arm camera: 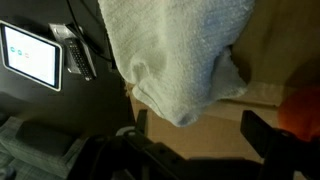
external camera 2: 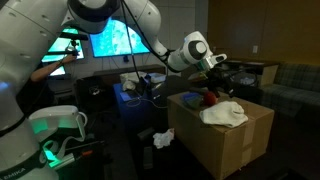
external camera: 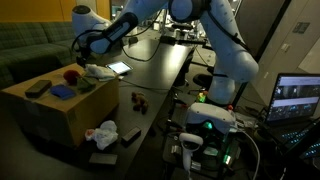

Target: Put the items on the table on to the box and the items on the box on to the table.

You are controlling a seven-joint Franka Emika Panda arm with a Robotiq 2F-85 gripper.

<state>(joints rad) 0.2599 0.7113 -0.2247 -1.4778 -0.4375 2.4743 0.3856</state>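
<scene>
The white cloth (external camera 2: 225,113), crumpled on the box (external camera 2: 225,145) right of a red item (external camera 2: 208,97), is judged soft, light and limp, best pinched at a raised fold, with the hand (external camera 2: 214,80) seen open and empty just above it.

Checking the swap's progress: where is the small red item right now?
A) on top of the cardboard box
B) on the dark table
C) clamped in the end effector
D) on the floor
A: in an exterior view the red item sits on top of the box, near the white towel.
</scene>
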